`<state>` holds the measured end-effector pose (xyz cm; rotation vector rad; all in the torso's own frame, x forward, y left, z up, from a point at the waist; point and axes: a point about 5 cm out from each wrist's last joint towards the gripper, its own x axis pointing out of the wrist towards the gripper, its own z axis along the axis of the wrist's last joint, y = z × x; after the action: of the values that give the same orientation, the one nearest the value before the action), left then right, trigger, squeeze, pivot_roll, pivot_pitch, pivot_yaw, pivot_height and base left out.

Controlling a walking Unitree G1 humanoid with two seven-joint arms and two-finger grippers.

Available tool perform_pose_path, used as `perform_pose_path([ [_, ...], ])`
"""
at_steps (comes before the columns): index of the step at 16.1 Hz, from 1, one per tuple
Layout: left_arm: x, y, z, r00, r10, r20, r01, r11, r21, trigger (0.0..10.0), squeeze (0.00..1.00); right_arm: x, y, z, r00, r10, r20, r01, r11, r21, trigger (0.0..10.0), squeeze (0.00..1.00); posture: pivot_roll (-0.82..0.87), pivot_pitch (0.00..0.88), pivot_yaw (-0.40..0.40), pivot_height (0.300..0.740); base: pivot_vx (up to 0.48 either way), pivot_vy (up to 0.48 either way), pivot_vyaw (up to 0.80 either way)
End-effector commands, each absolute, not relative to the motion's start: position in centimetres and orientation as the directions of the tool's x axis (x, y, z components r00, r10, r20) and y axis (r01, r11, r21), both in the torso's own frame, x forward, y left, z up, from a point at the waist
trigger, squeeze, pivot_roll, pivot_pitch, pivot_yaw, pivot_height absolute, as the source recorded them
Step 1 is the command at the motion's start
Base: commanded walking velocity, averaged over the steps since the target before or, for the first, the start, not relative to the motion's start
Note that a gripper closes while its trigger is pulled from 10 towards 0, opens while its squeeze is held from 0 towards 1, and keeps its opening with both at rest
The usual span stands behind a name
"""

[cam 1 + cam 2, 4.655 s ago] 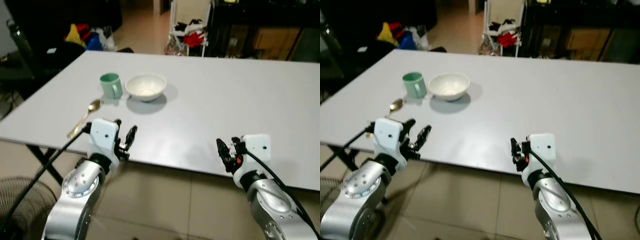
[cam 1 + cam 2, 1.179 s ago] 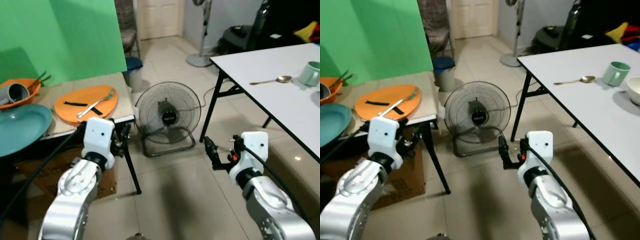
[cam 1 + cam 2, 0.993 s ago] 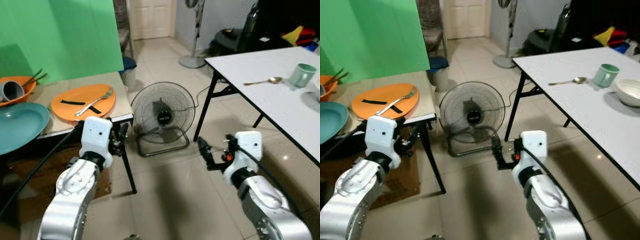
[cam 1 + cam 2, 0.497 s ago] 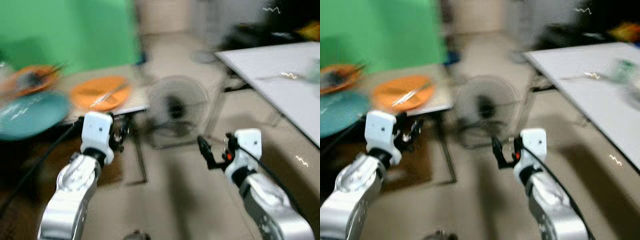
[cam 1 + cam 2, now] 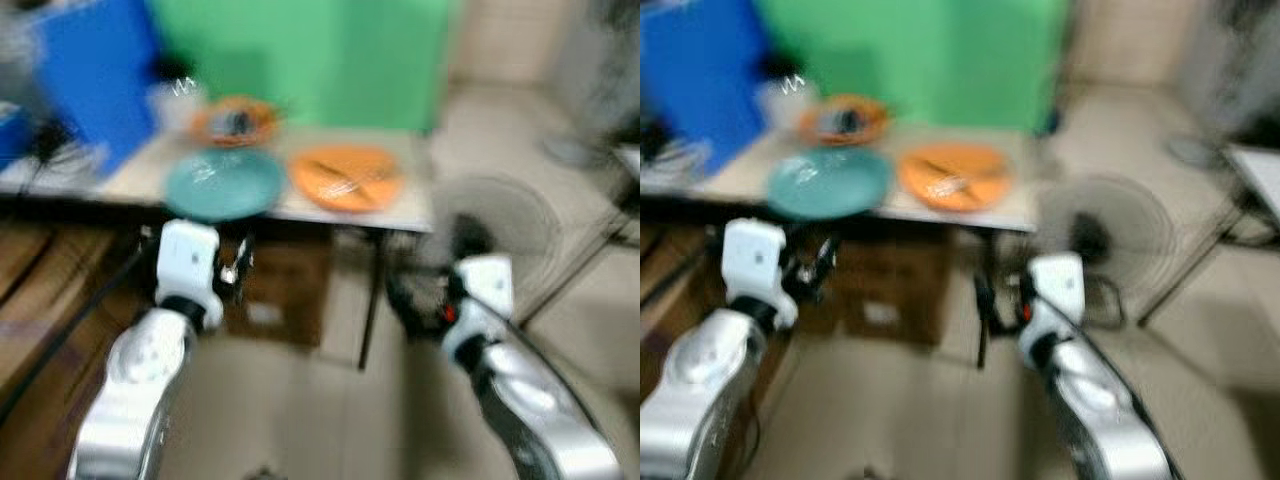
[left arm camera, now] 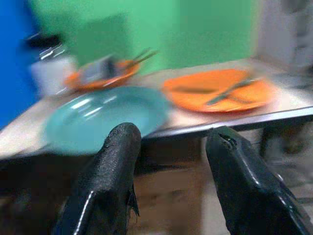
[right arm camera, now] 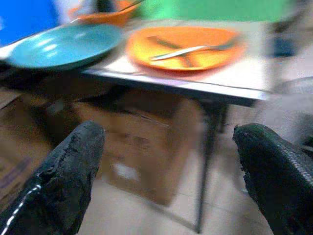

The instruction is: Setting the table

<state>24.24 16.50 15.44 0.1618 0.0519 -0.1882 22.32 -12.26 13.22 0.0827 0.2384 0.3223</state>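
Everything in the head views is smeared with motion blur. Nearest, the two silver arms reach forward at about waist height over a pale tiled floor [image 5: 890,420]: the left claw [image 6: 171,147] is held just short of the near edge of a low side tabletop [image 5: 300,210], its two black fingers [image 6: 110,186] spread with a clear gap between them and nothing in it; the right claw [image 7: 168,161] hangs further to the right, in front of the tabletop's corner and thin dark leg [image 7: 203,161], its fingers [image 7: 68,171] also spread wide and empty. Under the tabletop sits a brown cardboard box [image 7: 146,147], in shadow. On the tabletop, closest to the left claw, lies a round teal plate [image 6: 105,117]. Just beside it, toward the robot's right, is an orange plate [image 7: 183,46] with a silver fork [image 7: 195,49] lying across it and a dark strip-like piece next to the fork, too blurred to name. Behind the teal plate sits an orange bowl [image 6: 100,76] with a grey cup-like thing and what look like thin dark sticks in it, and near that a pale container [image 6: 51,73], unclear in detail. To the right of the tabletop, on the floor, stands a round floor fan [image 5: 1105,235] with a wire guard. Farthest back are a green backdrop [image 5: 930,60] and, to its left, a blue panel [image 5: 695,85].
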Motion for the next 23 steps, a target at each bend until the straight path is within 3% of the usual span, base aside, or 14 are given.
perform_pose_path([
  [1, 24.4, 16.0, 15.9, 0.977, -0.209, -0.048, 0.214, 0.964, 0.159, 10.0, 0.0, 22.4, -12.9, 13.4, 0.93, 0.3, -0.213, -0.285, 0.954, 0.096, 10.0, 1.0, 0.14, 0.0, 0.034, 0.74, 0.36, 0.0, 0.8],
  [6, 24.5, 16.0, 16.1, 0.975, -0.22, -0.04, 0.224, 0.96, 0.169, 10.0, 0.0, 22.6, -13.4, 13.6, 0.952, 0.243, -0.188, -0.23, 0.969, 0.087, 10.0, 1.0, 0.14, 0.0, 0.04, 0.74, 0.39, 0.0, 0.0],
  [17, 24.2, 15.1, 15.7, 0.936, -0.348, -0.059, 0.353, 0.922, 0.159, 10.0, 0.0, 22.1, -14.3, 14.2, 0.978, 0.155, -0.14, -0.141, 0.985, 0.102, 10.0, 1.0, 0.12, 0.0, 0.053, 0.74, 0.415, 0.0, -0.79],
  [22, 23.7, 14.6, 15.3, 0.916, -0.393, -0.084, 0.401, 0.906, 0.133, 10.0, 0.0, 21.7, -14.4, 14.1, 0.97, 0.189, -0.154, -0.174, 0.979, 0.107, 10.0, 1.0, 0.11, 0.0, 0.051, 0.74, 0.137, 0.0, 0.0],
  [23, 23.6, 14.7, 15.2, 0.915, -0.395, -0.082, 0.402, 0.909, 0.107, 10.0, 1.0, 21.6, -14.3, 14.1, 0.966, 0.206, -0.156, -0.189, 0.975, 0.119, 10.0, 1.0, 0.11, 0.0, 0.049, 0.74, 0.0, 0.0, 0.0],
])
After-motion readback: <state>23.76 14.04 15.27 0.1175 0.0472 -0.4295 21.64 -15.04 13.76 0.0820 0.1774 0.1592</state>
